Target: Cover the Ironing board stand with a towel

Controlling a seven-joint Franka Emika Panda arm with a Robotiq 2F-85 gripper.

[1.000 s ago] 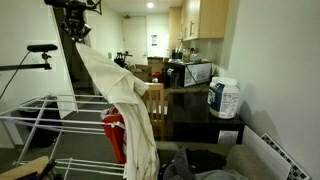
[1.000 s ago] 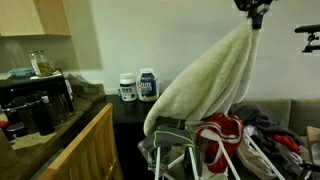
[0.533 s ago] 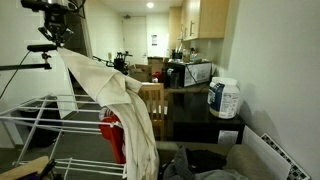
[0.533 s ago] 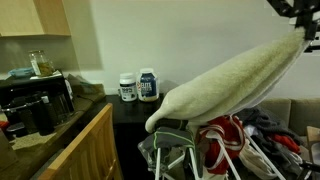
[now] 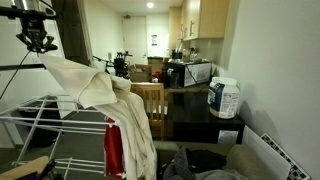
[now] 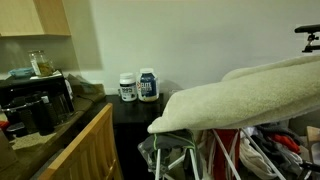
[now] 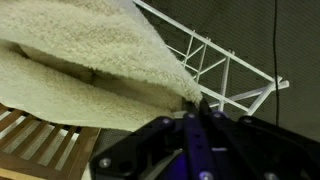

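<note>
Chair (image 5: pixel 151 100) just behind hanging towel (image 5: pixel 92 86)

Exterior views from differing sides share towel (image 5: pixel 95 85); wrist close-up.

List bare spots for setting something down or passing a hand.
Free: rack rods left of the towel; dark counter between chair and white tub. Crowded: under the towel by the red garment, and the counter back near the microwave.

White wire stand (image 5: pixel 33 112): cream towel (image 5: pixel 95 85) draped over one end, red garment (image 5: pixel 113 146) hung below. Dark counter (image 5: pixel 190 106): white tub (image 5: pixel 223 98).
</note>
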